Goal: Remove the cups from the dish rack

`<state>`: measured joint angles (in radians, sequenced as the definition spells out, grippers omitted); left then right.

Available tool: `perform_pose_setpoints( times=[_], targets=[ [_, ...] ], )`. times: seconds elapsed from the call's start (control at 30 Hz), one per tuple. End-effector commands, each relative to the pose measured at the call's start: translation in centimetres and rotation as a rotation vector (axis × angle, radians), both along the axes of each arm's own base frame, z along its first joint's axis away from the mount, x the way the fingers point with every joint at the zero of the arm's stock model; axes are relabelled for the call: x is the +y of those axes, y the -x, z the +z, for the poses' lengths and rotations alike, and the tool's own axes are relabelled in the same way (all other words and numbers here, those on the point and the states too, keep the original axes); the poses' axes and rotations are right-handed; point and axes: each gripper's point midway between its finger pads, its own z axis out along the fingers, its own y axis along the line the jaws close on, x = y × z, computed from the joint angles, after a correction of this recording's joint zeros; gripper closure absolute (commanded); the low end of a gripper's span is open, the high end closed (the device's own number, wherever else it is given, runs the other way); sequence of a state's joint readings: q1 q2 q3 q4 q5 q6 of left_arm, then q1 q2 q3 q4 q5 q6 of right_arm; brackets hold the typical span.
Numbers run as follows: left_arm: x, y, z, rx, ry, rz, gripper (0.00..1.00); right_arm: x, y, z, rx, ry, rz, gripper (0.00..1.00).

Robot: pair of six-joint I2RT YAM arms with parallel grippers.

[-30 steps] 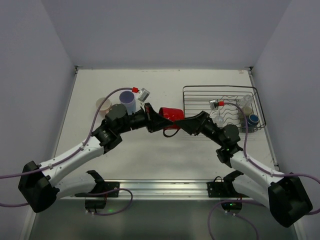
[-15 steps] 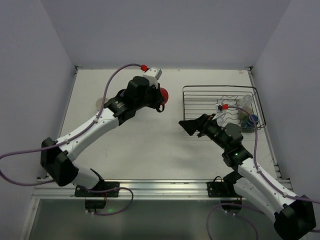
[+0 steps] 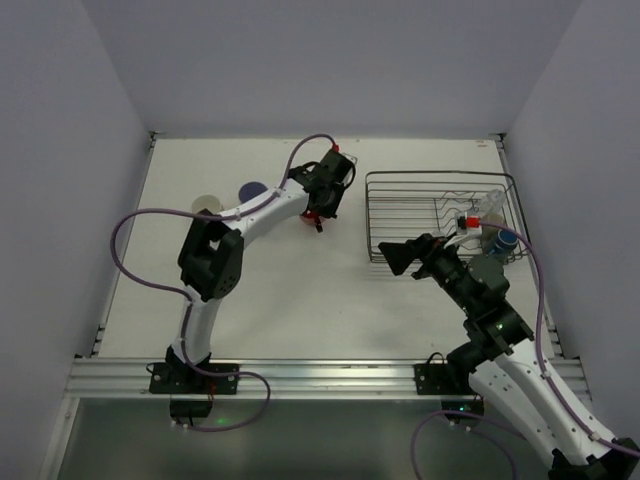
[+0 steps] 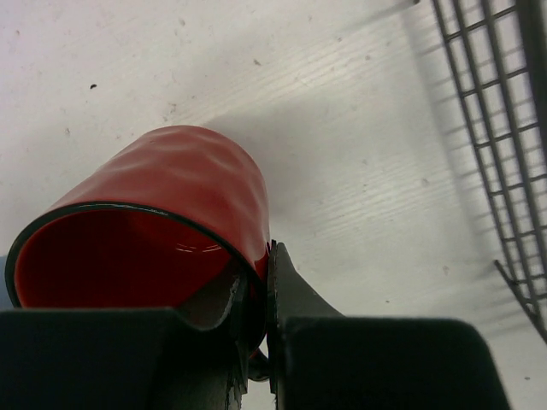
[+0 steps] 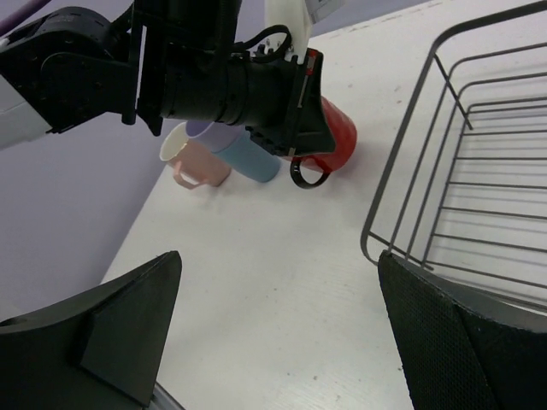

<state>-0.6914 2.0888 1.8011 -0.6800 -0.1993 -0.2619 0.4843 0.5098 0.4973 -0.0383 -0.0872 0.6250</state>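
Starting at the left of the right wrist view, two cups sit close together on the matte white table (image 3: 300,300): a pale pink mug (image 5: 195,167) with a cream inside and a light blue tumbler (image 5: 249,156) with a lavender inside.

Just right of them is the red mug (image 4: 179,184), glossy, round-walled and dark along its rim. It is held roughly upright, out of the rack, with its black loop handle hanging low. The left gripper (image 4: 255,289) is clamped on its rim, one finger inside and one outside. Whether the mug touches the table I cannot tell.

Further right, the right gripper (image 5: 279,265) hangs with its jaws wide apart and nothing between them, just beside the near left corner of the dish rack (image 3: 420,200).

The rack is a low rectangular basket of thin dark wire. At its right end stands what looks like a clear glass (image 3: 490,210), partly hidden by cable, with a dark blue cup (image 3: 507,240) beside it.
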Motion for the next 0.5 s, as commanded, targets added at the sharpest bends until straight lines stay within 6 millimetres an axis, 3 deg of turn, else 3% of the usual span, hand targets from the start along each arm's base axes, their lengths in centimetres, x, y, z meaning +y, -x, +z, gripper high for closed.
perform_pose_setpoints(
  times=[0.0, 0.2, 0.27, 0.4, 0.47],
  targets=[
    [2.0, -2.6, 1.4, -0.061, -0.078, 0.018, 1.0, -1.6, -0.2, 0.0, 0.0, 0.067, -0.071, 0.01],
    [3.7, -3.8, -0.6, -0.009, -0.075, 0.037, 1.0, -2.0, 0.0, -1.0, 0.024, 0.087, -0.082, 0.01],
    [3.8, -3.8, -0.8, -0.007, -0.077, 0.032, 0.86, -2.3, -0.3, -1.1, 0.033, 0.1, -0.107, 0.01],
    [4.2, -3.9, -0.3, -0.013, -0.077, 0.04, 0.62, -5.0, -1.6, -3.1, 0.125, 0.218, -0.257, 0.01],
    [4.4, -3.9, 0.1, -0.018, -0.069, 0.049, 0.49, -6.8, -2.3, -3.2, 0.134, 0.268, -0.355, 0.03]
  ],
)
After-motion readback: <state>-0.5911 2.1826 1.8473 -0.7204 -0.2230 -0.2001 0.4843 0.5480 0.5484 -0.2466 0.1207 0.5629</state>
